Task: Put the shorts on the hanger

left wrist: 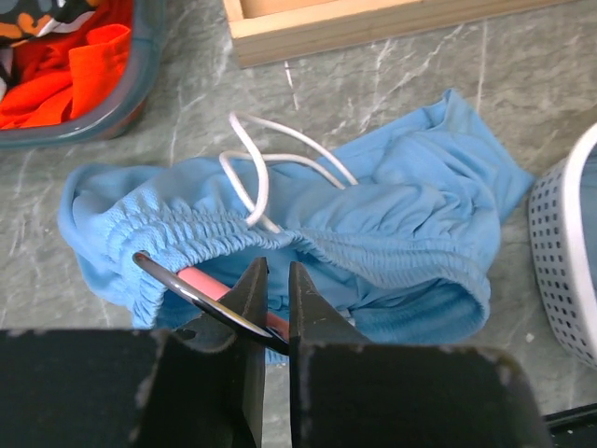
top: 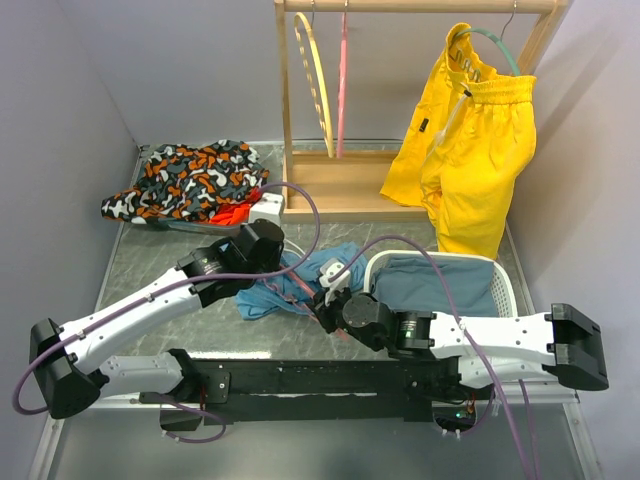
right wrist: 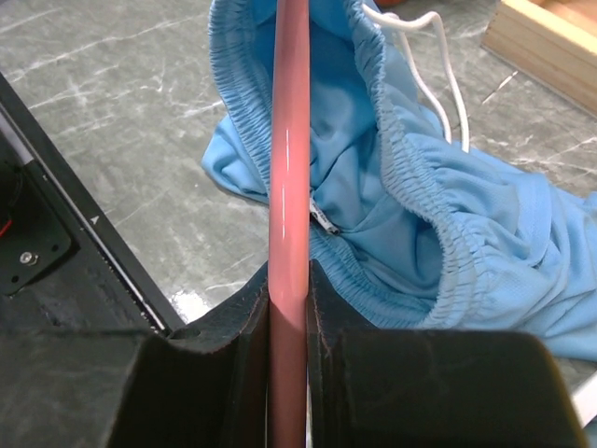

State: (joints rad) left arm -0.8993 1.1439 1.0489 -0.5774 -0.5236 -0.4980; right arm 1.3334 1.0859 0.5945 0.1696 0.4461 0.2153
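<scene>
Right gripper (right wrist: pixel 287 291): clamped on thin pink plastic hanger (right wrist: pixel 287 140), bar running ahead into waistband of light sky-blue fabric shorts (right wrist: pixel 373 219). Left gripper (left wrist: pixel 278 280): jaws nearly together at hanger's dark wire end, shorts just ahead; grip cannot be told.

Grey marbled table (top: pixel 150 258) bearing crumpled shorts (top: pixel 332 258), a white perforated basket (top: pixel 506 287), a grey bin (left wrist: pixel 132 93), a wooden rack base (top: pixel 340 192)

Bright, even light comes from overhead; shadows on the grey marbled bench (top: pixel 140 265) are faint and soft. A thin white glare streak runs down the thin pink plastic hanger (right wrist: pixel 287 149) in my right end effector (right wrist: pixel 288 291), whose black fingers (right wrist: pixel 233 322) look slightly soft, perhaps out of focus.
</scene>
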